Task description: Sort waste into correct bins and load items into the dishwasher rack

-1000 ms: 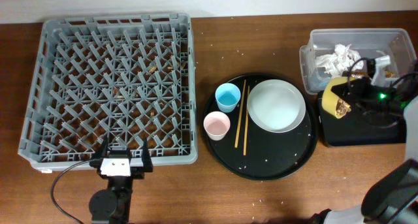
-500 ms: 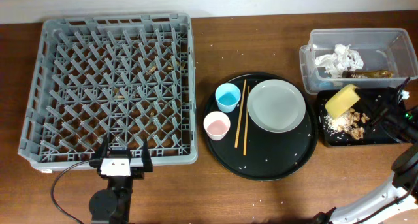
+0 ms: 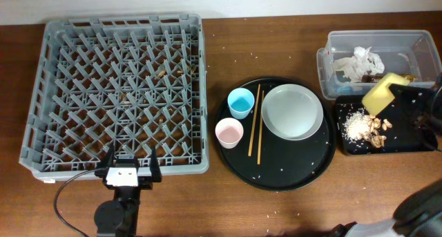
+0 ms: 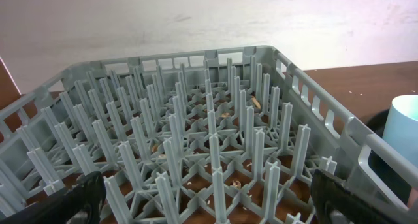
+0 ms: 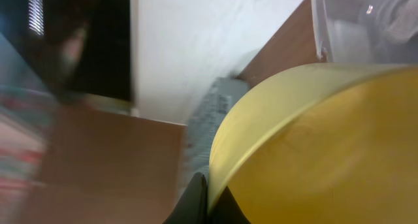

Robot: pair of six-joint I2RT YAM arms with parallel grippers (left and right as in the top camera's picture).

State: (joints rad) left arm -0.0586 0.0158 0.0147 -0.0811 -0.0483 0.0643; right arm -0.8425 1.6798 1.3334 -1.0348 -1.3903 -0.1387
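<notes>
Right claw (image 5: 204, 196) looks pinched on the rim of the yellow bowl (image 3: 382, 93): in the wrist view one dark finger sits against the rim edge, and the overhead shows the bowl hanging tilted, mouth down, above the shallow black tray (image 3: 400, 144) at 3 o'clock on the table (image 3: 207, 209). Rice (image 3: 356, 125) and nut scraps (image 3: 378, 130) lie in that tray, so the tipping seems largely done, though I cannot see whether grains cling inside the bowl. My advice is to give it one small shake while it is above the tray, not above the clear tub (image 3: 331, 57) at 2 o'clock, which holds the tissue (image 3: 359, 59). Keep the pinch firm, since a smooth rim held by one edge may swing or slip. Then lift high enough to clear the tub wall and carry toward 9 o'clock, passing above the round black tray (image 3: 276, 175) without brushing the white plate (image 3: 293, 111), chopsticks (image 3: 255, 126), blue cup (image 3: 241, 102) or pink cup (image 3: 228, 133). At the dishwasher rack (image 3: 117, 92), set the bowl on edge between pegs before letting go. Left claw (image 4: 209, 198) waits spread wide at the rack's 6 o'clock edge, holding nothing.
</notes>
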